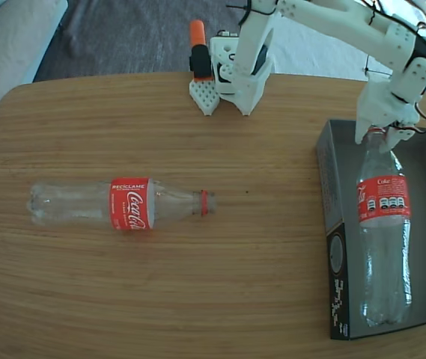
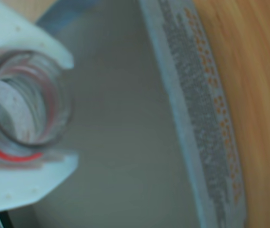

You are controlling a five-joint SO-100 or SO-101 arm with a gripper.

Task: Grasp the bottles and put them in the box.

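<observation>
Wooden surface, seen from a fixed view. One Coca-Cola bottle lies on its side near the left edge, red-ringed open neck toward centre. The dark grey box sits at the right edge w/ a second bottle lying inside, neck toward the far edge. White fingers pinch that bottle's open neck; in the wrist view it shows no cap.

Clear bottles carry red labels with white lettering. The box is dark grey, its black side white-printed. White gripper; tan wood-grain worktop.
</observation>
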